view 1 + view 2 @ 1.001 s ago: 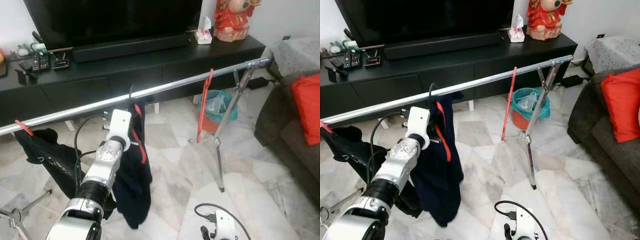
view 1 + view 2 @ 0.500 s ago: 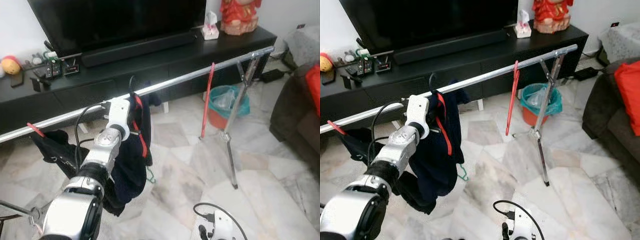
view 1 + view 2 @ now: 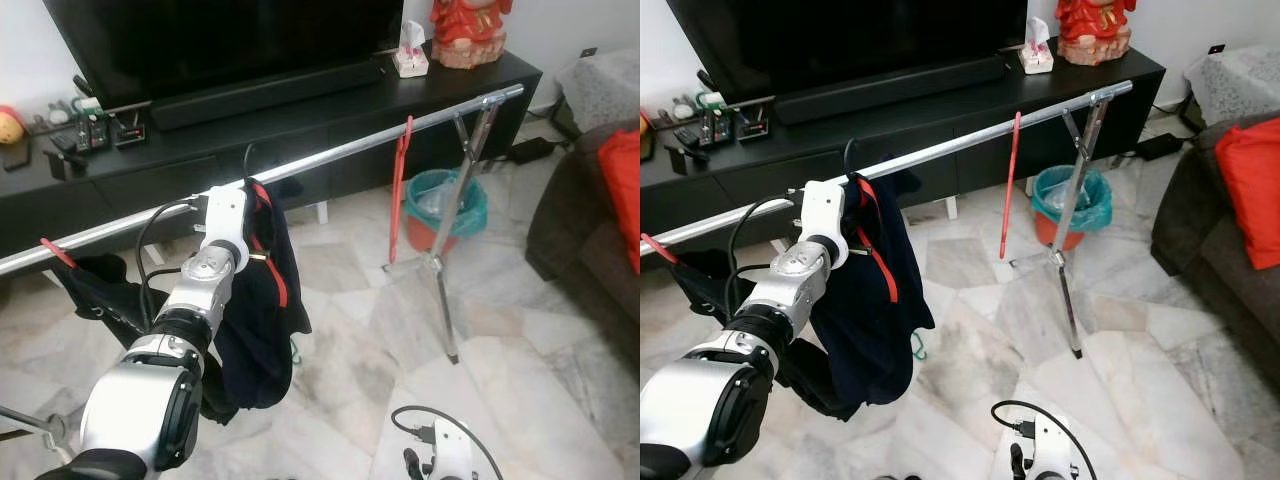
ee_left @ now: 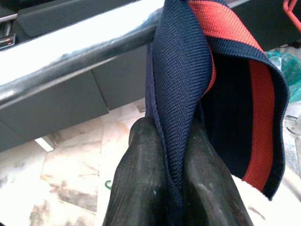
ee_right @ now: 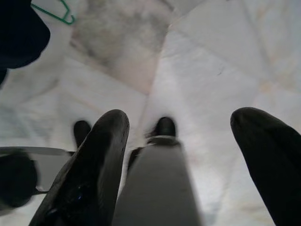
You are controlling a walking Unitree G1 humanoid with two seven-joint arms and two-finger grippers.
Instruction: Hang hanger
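Observation:
A navy garment with red trim [image 3: 262, 300] hangs on a hanger whose dark hook [image 3: 246, 160] sits over the long silver rail [image 3: 340, 158]. My left gripper [image 4: 171, 136] is shut on a fold of that garment just under the rail, in the left wrist view. An empty red hanger [image 3: 400, 190] hangs further right on the rail. At the rail's left end, another red hanger [image 3: 55, 252] carries a black garment [image 3: 100, 295]. My right gripper [image 5: 182, 117] hangs low over the marble floor, open and holding nothing.
The rail's tripod stand [image 3: 445, 270] is on the right, with a teal bin [image 3: 445, 205] behind it. A black TV cabinet [image 3: 300, 110] runs behind the rail. A dark sofa with a red cushion [image 3: 620, 200] stands at the far right. A green hanger [image 5: 51, 12] lies on the floor.
The camera view has shifted slightly. My left gripper stays shut on the navy garment at the rail, and the garment hangs in about the same place.

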